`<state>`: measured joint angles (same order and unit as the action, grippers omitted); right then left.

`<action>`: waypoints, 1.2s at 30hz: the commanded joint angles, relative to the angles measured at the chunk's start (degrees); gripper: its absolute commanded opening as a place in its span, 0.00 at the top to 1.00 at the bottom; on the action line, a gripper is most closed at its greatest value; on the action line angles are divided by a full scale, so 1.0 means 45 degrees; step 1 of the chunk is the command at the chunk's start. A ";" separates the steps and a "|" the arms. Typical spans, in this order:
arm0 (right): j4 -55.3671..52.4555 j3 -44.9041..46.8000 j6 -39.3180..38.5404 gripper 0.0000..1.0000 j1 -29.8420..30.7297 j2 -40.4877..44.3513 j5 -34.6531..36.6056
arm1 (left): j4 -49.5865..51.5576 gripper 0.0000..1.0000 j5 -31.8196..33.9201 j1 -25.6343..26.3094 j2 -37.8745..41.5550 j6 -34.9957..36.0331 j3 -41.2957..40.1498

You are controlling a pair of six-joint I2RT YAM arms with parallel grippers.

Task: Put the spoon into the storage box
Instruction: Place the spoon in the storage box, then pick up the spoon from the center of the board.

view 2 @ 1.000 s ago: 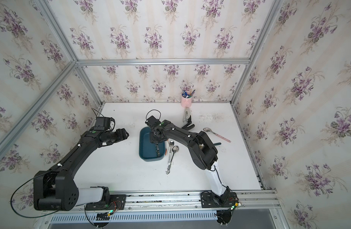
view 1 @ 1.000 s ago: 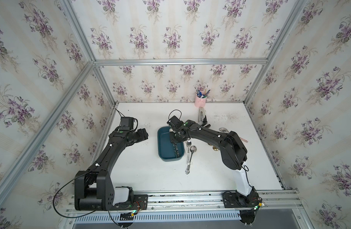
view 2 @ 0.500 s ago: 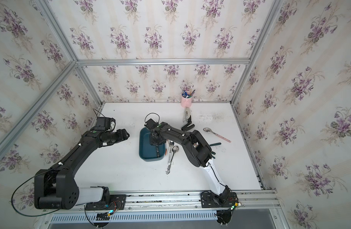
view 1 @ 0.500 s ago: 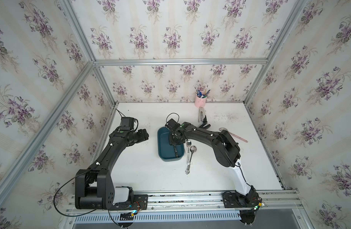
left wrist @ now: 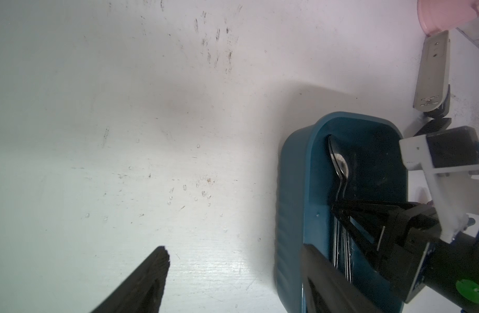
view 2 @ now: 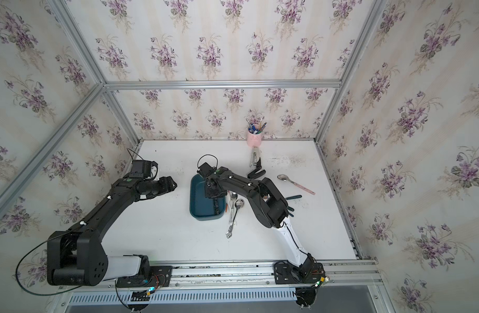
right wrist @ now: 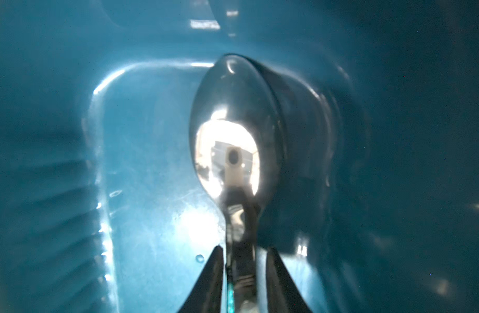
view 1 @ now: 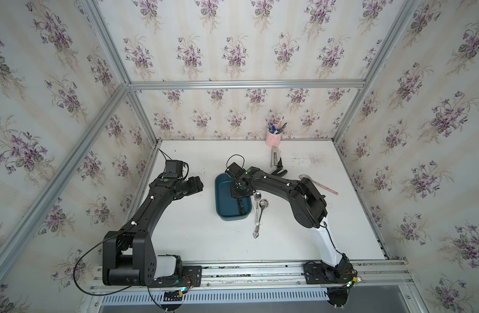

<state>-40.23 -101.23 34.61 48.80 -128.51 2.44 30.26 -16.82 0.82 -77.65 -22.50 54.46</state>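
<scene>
Right pincer (right wrist: 245, 248) is down inside the dark teal-blue, round-cornered plastic storage box (view 1: 224, 203). Its jaws are parted. They flank the handle of the polished steel spoon (right wrist: 233, 130), with a sliver of blue floor showing on one side. Reads as let go, not clamped.

Left pincer (left wrist: 233, 248) is spread wide and empty. It hangs over bare white bench (view 1: 205, 244) beside the box.

Step in hand, as I judge it: release and withdrawal.
- Best done by widening the jaws a touch more, so neither finger drags the handle.
- Then rise straight up until the fingertips clear the low wall.
- Only then swing away.
- A sideways exit risks hooking the handle and flipping the spoon back out.

The spoon lies lengthwise in the box. The bowl's nose is close to the rounded end wall and the handle runs back between the fingers. The bowl is mirror-bright, its rounded back facing the wrist camera and reflecting it. In the left wrist view it lies near one long wall. I cannot tell whether it rests fully flat.

Two more steel spoons (view 1: 257, 208) lie on the bench just beside the box.
</scene>
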 commanded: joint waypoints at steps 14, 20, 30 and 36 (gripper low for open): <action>-0.1093 -0.0037 -0.2706 0.60 -0.0098 0.2923 0.1596 | 0.0401 0.20 0.0655 0.1419 -0.0283 0.0463 0.1608; -0.1217 0.1736 -0.6027 0.62 -0.1177 0.5284 0.2818 | 0.0766 0.20 0.1891 0.3238 -0.0654 0.1430 0.2645; 0.1530 0.6383 -1.0592 0.55 -0.6226 0.8892 0.1625 | 0.0451 0.20 0.1353 0.4326 -0.1258 0.1853 0.3245; 0.1792 0.6158 -1.1008 0.56 -0.9876 0.7375 -0.0043 | 0.0287 0.19 0.1130 0.4484 -0.1387 0.1836 0.3213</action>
<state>-33.58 -71.44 -11.53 8.19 -92.47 7.11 32.23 -10.81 20.73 -83.79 -15.00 68.77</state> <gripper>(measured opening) 0.446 0.805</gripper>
